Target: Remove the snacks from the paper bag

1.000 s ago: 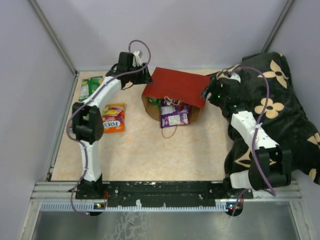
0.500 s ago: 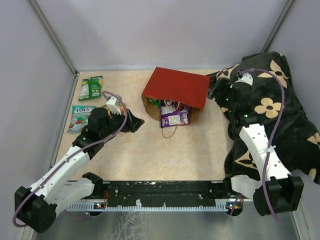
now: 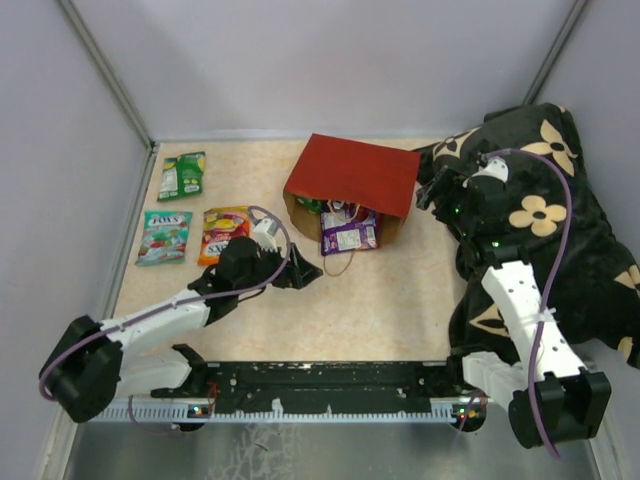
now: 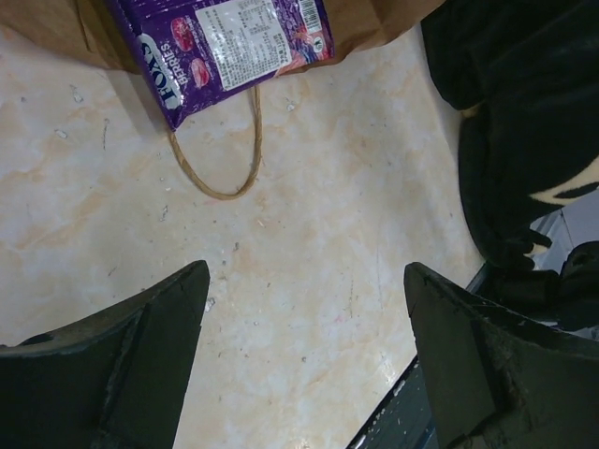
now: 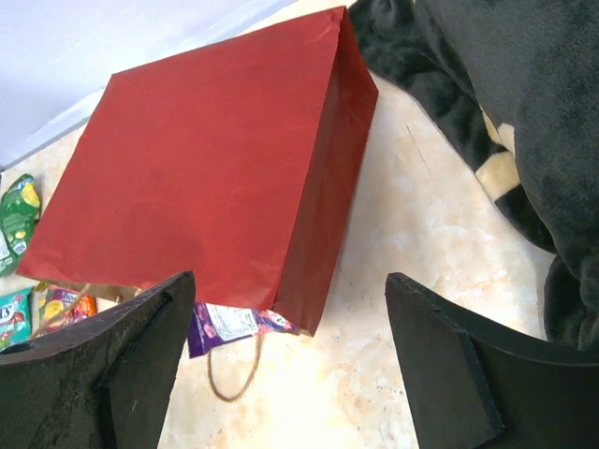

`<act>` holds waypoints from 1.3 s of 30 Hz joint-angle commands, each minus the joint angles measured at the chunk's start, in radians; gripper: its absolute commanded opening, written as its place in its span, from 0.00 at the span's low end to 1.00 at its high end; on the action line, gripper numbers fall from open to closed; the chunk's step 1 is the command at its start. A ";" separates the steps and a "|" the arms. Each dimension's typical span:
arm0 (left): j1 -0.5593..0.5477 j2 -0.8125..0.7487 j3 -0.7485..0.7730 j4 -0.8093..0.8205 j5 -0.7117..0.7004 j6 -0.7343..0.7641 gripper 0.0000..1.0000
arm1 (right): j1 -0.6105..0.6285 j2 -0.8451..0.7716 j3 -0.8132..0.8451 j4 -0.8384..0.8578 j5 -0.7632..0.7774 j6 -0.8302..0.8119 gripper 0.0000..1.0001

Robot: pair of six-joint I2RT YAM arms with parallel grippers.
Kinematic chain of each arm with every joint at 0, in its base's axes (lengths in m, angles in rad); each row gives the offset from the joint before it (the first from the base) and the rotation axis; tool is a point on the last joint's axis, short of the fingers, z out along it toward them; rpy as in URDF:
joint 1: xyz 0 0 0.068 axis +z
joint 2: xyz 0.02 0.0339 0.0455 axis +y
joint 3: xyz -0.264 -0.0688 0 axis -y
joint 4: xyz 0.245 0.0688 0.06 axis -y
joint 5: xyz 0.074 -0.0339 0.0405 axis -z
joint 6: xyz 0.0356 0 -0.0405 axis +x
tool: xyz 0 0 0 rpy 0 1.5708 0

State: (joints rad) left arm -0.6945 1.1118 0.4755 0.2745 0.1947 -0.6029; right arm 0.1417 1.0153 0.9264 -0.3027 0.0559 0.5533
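The left gripper [image 4: 304, 273] stood wide with nothing between its fingers, low over bare table [image 3: 390, 300] just in front of the mouth of the paper bag [image 3: 355, 175], with open floor all around it and the table's near edge behind. The right gripper [image 5: 290, 279] was also spread and empty, above the bag's right end, close against the black flowered pillow [image 3: 560, 220]. The bag lay on its side, red face up, mouth toward the arms. A purple packet [image 3: 348, 230] stuck halfway out over a string handle [image 4: 225, 195]; something green deeper in the mouth was too hidden to name. Three packets lay well clear at the left: green [image 3: 182, 175], pale green [image 3: 165, 236] and orange [image 3: 225, 233]. Half a second before, the left gripper had covered the orange one; it had since swung right toward the bag.
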 commanded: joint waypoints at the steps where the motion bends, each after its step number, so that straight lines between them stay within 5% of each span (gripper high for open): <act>1: -0.008 0.072 0.030 0.186 -0.053 -0.066 0.90 | -0.005 -0.056 -0.007 0.014 0.002 -0.013 0.83; 10: -0.005 0.194 0.060 0.275 -0.303 0.011 0.85 | -0.004 -0.064 0.011 0.011 -0.041 -0.015 0.83; 15: 0.018 0.275 0.073 0.376 -0.289 0.034 0.84 | -0.004 -0.079 0.001 0.011 -0.045 -0.002 0.83; 32: 0.345 0.643 0.407 0.415 0.151 0.012 0.82 | -0.004 -0.070 0.018 0.010 -0.077 0.005 0.83; 39: 0.375 0.800 0.692 0.137 0.171 0.097 0.83 | -0.004 -0.070 -0.004 0.021 -0.078 0.002 0.83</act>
State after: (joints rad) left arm -0.3359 1.8248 0.9943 0.5823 0.3134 -0.5705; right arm 0.1413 0.9524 0.9161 -0.3229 -0.0063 0.5545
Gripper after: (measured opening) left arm 0.823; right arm 0.831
